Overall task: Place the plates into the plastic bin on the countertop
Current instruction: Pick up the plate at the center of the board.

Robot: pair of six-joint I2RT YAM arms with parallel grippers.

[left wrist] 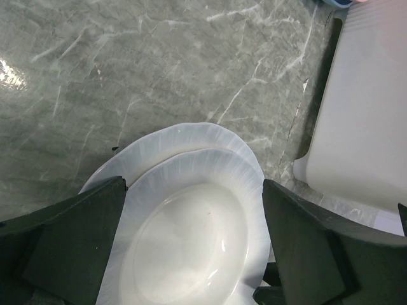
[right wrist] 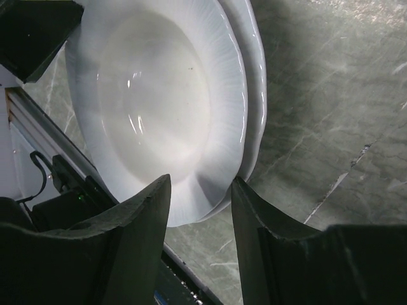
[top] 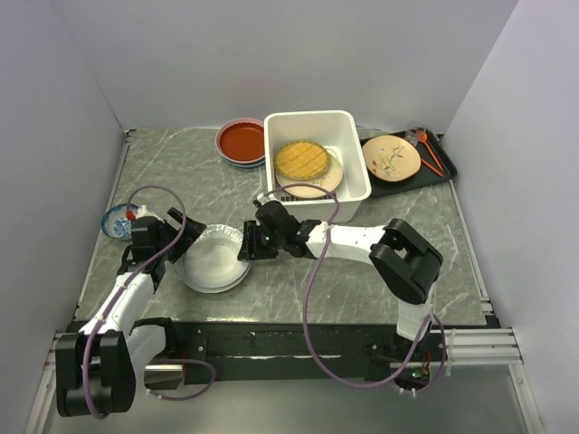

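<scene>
Two round white ribbed plates sit stacked on the grey-green marble-look countertop, apart from the white rectangular plastic bin behind them. Your left gripper is spread wide at the stack's left edge. Your right gripper is narrow around the stack's rim; whether it presses cannot be told. A small blue patterned bowl sits near the left gripper. Inside the bin, a yellow lattice plate rests on a pale pinkish plate. A red plate sits just left of the bin. A cream branch plate lies on a flat black tray to its right.
</scene>
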